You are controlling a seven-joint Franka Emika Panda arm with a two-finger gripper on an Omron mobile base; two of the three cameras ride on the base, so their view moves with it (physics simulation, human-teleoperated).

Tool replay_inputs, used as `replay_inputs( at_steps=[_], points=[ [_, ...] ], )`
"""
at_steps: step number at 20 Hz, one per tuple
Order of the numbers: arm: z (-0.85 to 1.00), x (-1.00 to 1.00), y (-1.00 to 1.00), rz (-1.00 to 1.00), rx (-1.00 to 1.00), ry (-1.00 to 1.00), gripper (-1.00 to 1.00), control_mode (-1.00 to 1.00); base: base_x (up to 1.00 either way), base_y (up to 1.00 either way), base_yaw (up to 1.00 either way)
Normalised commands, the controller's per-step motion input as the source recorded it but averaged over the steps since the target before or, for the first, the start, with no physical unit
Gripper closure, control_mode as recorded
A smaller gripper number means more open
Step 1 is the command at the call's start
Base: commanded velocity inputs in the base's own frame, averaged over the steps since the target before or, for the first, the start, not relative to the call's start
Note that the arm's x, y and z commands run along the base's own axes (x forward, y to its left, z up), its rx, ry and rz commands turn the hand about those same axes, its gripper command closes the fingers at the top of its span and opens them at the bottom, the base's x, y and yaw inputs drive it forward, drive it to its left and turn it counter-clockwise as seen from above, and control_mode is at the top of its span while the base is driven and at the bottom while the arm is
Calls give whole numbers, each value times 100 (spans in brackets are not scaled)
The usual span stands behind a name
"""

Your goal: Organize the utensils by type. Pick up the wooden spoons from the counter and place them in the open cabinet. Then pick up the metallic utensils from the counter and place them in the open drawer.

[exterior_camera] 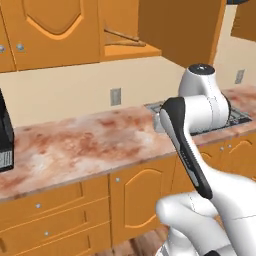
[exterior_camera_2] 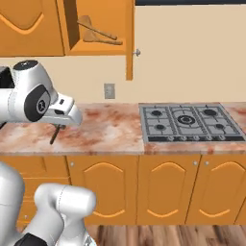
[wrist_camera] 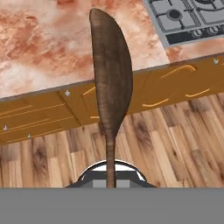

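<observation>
Spoon (wrist_camera: pixel 111 83) clenched in hand (wrist_camera: pixel 110 180) by handle, bowl pointing away, hand over floor in front of counter (exterior_camera_2: pixel 115 127)

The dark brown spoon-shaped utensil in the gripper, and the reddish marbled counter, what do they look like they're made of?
The dark brown spoon-shaped utensil looks like matte wood: faint lengthwise grain runs along its bowl and there is no metallic shine. The gripper is shut on its handle. The reddish marbled counter looks like polished stone, judging by its mottled pink and white veining, though this rendered scene leaves the real finish open.
</observation>
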Motion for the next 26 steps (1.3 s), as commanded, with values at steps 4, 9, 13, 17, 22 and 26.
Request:
replay_inputs(
  at_steps=[4, 9, 13, 17, 22, 26],
  points=[
    [0, 0, 0, 0, 0, 0, 100, 100, 0, -19, -74],
    [0, 0, 0, 0, 0, 0, 100, 100, 0, -16, -73],
    [0, 0, 0, 0, 0, 0, 100, 100, 0, -15, -73],
    [0, 0, 0, 0, 0, 0, 100, 100, 0, -16, -74],
    [0, 0, 0, 0, 0, 0, 100, 100, 0, -17, -73],
    [0, 0, 0, 0, 0, 0, 100, 100, -4, -22, -65]
  ],
)
